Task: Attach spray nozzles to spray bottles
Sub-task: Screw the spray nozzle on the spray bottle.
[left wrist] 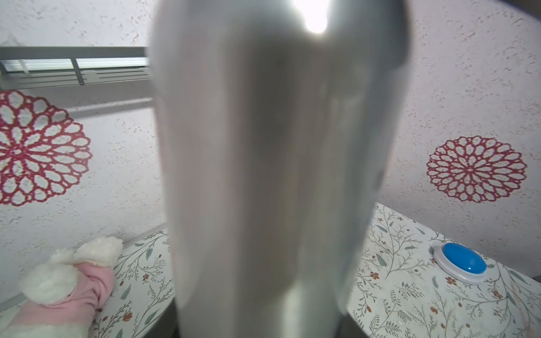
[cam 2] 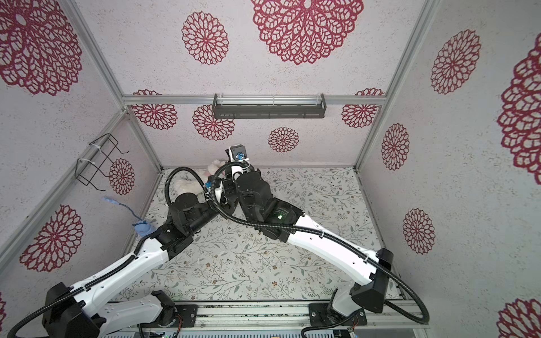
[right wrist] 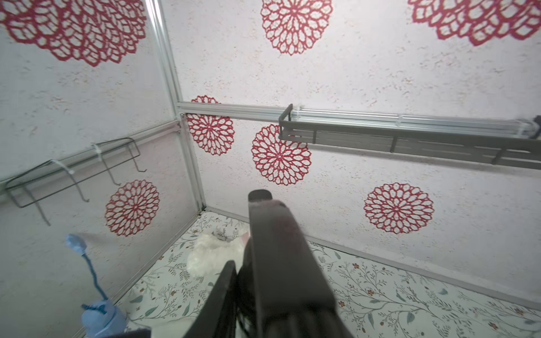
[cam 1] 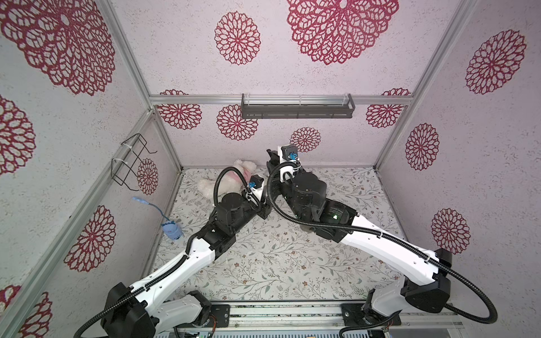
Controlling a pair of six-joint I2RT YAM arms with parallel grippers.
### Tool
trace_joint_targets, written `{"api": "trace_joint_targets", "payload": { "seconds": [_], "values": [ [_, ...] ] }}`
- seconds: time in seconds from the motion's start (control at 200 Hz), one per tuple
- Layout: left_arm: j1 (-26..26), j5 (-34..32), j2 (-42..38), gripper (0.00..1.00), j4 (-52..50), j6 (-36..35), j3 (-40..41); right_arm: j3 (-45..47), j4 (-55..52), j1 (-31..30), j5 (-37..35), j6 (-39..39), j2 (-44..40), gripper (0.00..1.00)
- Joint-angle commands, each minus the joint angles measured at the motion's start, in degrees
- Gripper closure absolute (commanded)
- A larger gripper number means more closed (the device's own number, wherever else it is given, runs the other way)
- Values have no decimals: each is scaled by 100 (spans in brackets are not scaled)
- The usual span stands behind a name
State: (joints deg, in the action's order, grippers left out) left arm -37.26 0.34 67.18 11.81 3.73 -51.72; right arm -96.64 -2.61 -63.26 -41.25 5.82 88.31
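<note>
Silver bottle [left wrist: 263,175] fills the left wrist view, blurred and upright, clamped in the left gripper, whose jaws are hidden behind it. Black nozzle [right wrist: 278,248] sits pinched in the right gripper's narrow jaws, one finger [right wrist: 222,292] beside it. Both arms meet above the floral table [cam 1: 278,263] near the back wall. A plush toy [cam 1: 231,178] lies behind them, a blue button [left wrist: 464,262] sits aside.

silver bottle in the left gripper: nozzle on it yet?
Cannot tell. The left wrist view shows only the silver bottle's blurred body, its neck lost in glare. The right wrist view has a black nozzle close up, but no joint shows.
</note>
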Motion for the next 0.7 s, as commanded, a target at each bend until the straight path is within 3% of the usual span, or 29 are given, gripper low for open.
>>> {"api": "trace_joint_targets", "payload": {
  "seconds": [0.0, 0.215, 0.445, 0.696],
  "values": [
    [-84, -326, -40, 100, 806, -138, -271, -270, -58, -221, -1269, -73, 353, 76],
    [-123, -596, -68, 100, 963, -144, -172, -615, -55, -318, -1250, -134, 693, 74],
    [-98, -537, -231, 100, 981, -123, 4, -381, -240, -309, 218, 20, -31, 52],
    [-31, -398, -257, 100, 947, -93, 2, -128, -1069, -300, 1214, 234, -807, 30]
  ]
}}
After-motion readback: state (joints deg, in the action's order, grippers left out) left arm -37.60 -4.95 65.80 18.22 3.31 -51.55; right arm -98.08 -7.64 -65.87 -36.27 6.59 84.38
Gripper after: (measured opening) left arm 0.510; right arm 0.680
